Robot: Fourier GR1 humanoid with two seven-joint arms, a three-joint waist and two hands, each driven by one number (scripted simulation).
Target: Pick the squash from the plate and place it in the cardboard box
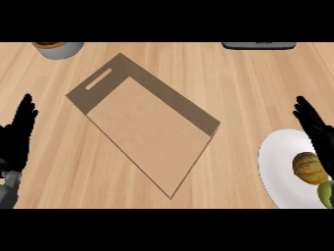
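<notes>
The cardboard box lies open at the middle of the wooden counter, turned on a diagonal so one corner points toward the lower edge of the view and the wall with the slot handle faces the upper left. Bare wood surrounds it on all sides, with wide room between its right wall and the white plate. The plate sits at the lower right, cut by the view's right edge. On it lies the squash, yellow-orange with faint stripes, near the plate's right side; a green item lies just below it, partly cut off, and what it is cannot be told.

The right hand stands over the plate's right part with fingers straight and pointing up the view, holding nothing; its dark fingers run just beside the squash, and contact cannot be judged. The left hand rests open at the left edge, fingers up, well apart from the box.

At the top edge a grey bowl shows at left and a dark flat object at right, both cut by the frame
</notes>
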